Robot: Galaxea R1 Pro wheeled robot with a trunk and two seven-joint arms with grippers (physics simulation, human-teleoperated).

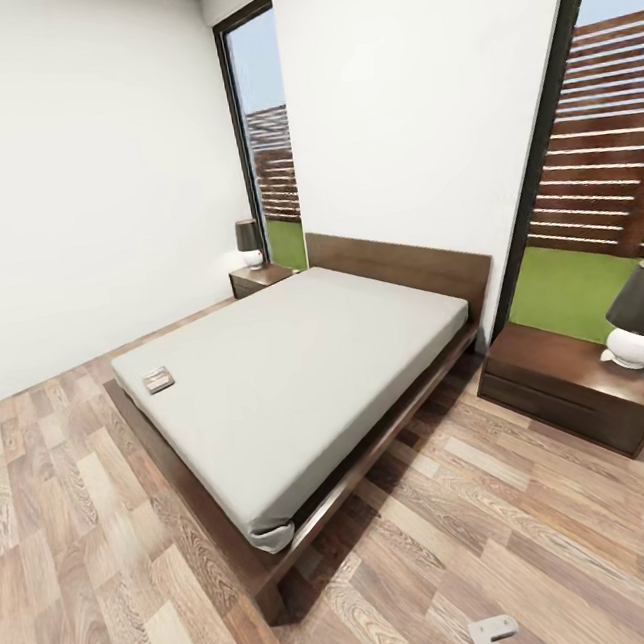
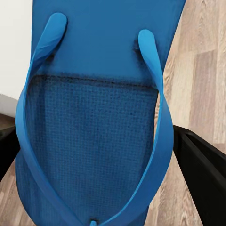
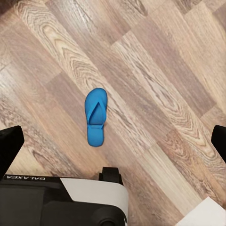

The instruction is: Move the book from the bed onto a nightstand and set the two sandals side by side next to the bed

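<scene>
Close up, our left pincer [image 2: 101,150] grips one blue sandal [image 2: 94,117] — the other sandal [image 3: 95,116] lies on the floor [image 3: 155,70], our right pincer [image 3: 113,141] spread open above it.

Your book [image 1: 158,379] lies flat on the light-grey mattress of the bed [image 1: 310,384], near its foot-end corner on the side away from you. One nightstand [image 1: 569,384] stands just beside the headboard, a second [image 1: 259,277] at the far side. One blue sandal [image 3: 95,116] lies strap-up on the plank floor. The other sandal [image 2: 94,122] sits between your left end effector's fingers [image 2: 202,169], strap side facing the camera.
</scene>
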